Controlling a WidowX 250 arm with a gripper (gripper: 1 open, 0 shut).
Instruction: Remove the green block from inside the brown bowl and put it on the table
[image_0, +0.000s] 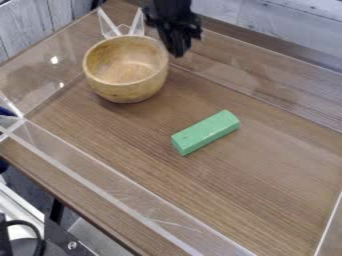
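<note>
We see pale grey planks (34, 25) left of the tool. Clear acrylic walls (80, 190) ring the wood-grain worktop (267, 170), catching soft glare.

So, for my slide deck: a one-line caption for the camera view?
Green block lies on the table, outside the empty brown bowl.

The table (254, 190) is brown wood grain with a smooth, slightly sheened finish, and its walls (80, 180) are clear glossy acrylic that catches glare. The bowl (127, 70) looks like pale tan wood, smooth and lightly polished inside. The block (206, 132) is plain, smooth, matt green; the gripper (175, 42) looks matt black.
</note>
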